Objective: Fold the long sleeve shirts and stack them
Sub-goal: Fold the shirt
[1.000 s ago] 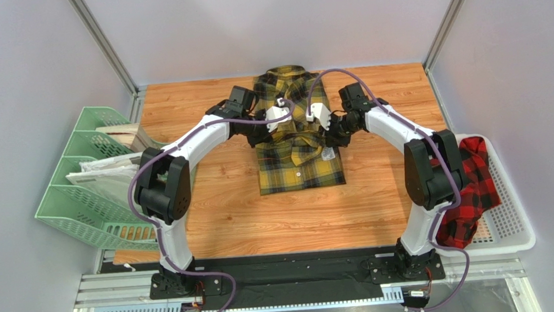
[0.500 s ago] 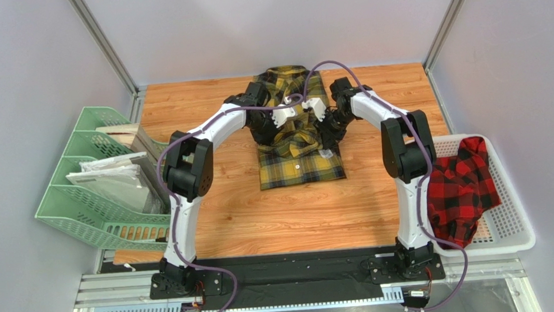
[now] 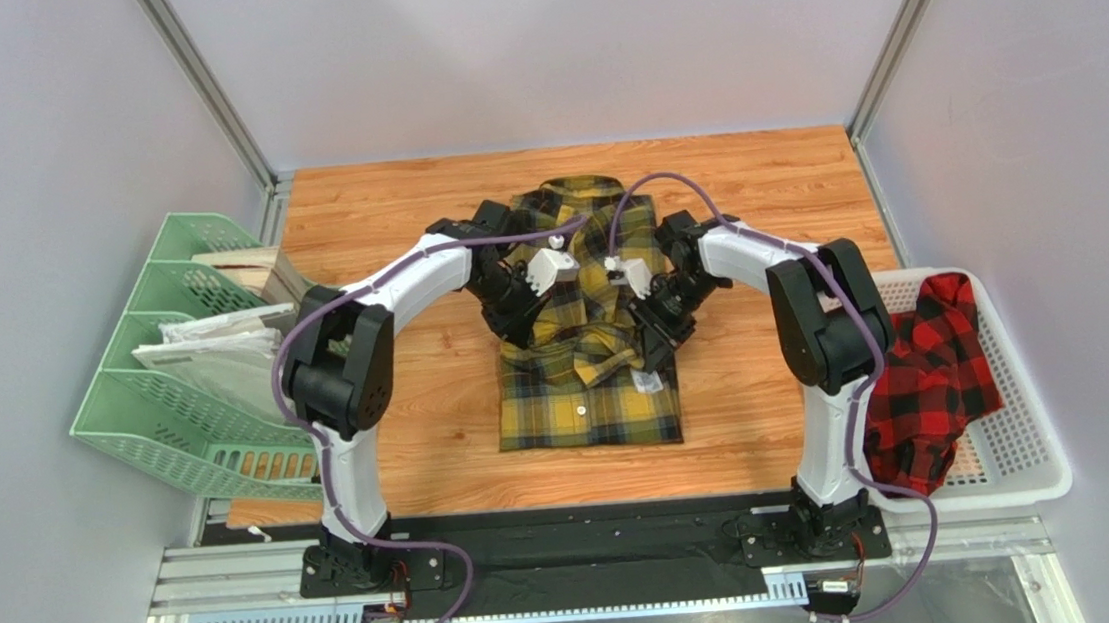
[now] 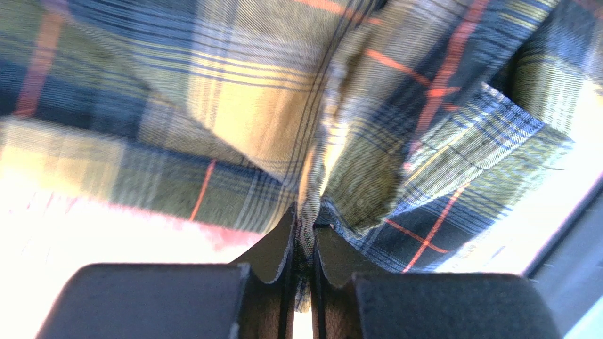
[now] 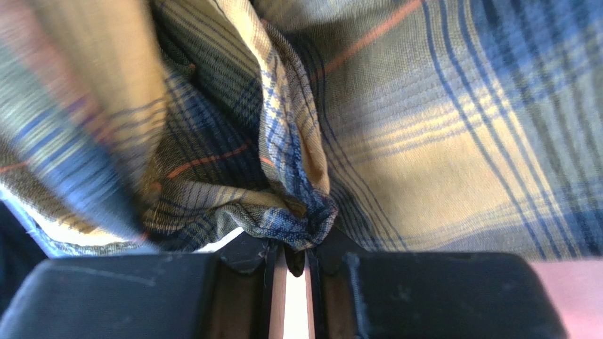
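The yellow-and-black checked long sleeve shirt (image 3: 591,399) lies on the wooden table (image 3: 438,457), collar at the far end and its middle bunched up. My left gripper (image 3: 524,319) is on the shirt's left side and my right gripper (image 3: 658,336) on its right side. In the left wrist view the left gripper (image 4: 304,229) is shut on a thin fold of the yellow plaid (image 4: 240,120). In the right wrist view the right gripper (image 5: 291,247) pinches a bunched edge of the same cloth (image 5: 439,162) at its tips. The red-and-black checked shirt (image 3: 931,369) lies crumpled in the basket.
A white perforated basket (image 3: 1035,468) stands at the table's right edge. Green file trays (image 3: 191,389) holding papers stand at the left edge. Grey walls and metal posts close the space at the back and sides.
Both arms reached farther along the yellow shirt, then drew back toward the near side. The shirt has slid nearer with them, and its hem now lies closer to the front edge.
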Robot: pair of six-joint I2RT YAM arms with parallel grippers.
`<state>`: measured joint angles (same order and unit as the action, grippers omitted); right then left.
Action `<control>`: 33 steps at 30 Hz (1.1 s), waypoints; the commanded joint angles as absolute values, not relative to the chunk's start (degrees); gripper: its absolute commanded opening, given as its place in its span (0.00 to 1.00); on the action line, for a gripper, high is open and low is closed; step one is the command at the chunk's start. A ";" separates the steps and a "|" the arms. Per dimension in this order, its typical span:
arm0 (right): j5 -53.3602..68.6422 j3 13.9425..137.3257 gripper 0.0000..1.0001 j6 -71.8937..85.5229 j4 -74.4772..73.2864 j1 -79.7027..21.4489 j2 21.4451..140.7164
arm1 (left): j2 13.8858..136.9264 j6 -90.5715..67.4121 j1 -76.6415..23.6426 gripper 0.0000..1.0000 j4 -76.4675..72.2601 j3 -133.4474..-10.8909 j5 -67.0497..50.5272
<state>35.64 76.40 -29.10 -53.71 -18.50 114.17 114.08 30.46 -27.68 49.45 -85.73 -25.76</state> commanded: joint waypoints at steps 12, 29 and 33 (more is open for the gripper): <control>37.27 80.50 0.46 -18.81 -59.94 -10.11 108.63 | 117.16 26.37 -26.72 0.37 49.04 -94.22 -29.88; 42.55 67.94 0.27 -11.08 -43.10 -23.01 89.03 | 86.05 7.40 -15.73 0.68 31.04 -66.29 -45.96; 37.98 69.60 0.25 -8.45 -33.68 -26.98 95.35 | 85.87 4.75 -15.73 0.68 29.80 -64.07 -45.27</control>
